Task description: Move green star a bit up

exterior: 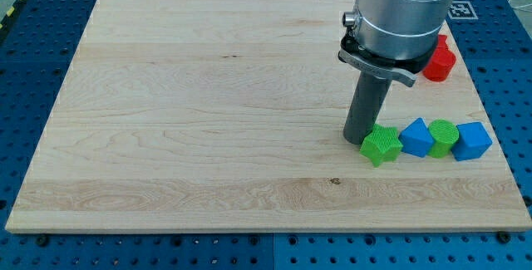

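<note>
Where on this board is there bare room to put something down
Everything left of my tip is bare wooden board. The strip below the block row is free too. Crowded: green star, blue block, green block, blue cube; red block above.

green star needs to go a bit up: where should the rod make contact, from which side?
Push its lower edge, coming from the view's bottom. My tip sits at the green star's upper left, the wrong side. A blue block crowds its right, so circle round its left.
</note>
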`<state>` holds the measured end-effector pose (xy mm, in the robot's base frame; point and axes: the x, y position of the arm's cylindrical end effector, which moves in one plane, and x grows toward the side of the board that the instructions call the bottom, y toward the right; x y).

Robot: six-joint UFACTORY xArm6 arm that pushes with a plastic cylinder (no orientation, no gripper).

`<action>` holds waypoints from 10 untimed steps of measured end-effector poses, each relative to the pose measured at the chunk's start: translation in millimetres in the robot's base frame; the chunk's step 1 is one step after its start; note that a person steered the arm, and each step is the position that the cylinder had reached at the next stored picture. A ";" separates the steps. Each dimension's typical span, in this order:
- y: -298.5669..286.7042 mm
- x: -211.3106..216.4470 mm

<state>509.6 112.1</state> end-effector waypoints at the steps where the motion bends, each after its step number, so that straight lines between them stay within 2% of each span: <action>1: 1.0 0.0; 2: 1.3 -0.8; 4: -52.4 22.4; 7: -4.4 67.3; 9: 48.5 69.6; 10: 52.6 69.6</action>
<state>579.2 164.7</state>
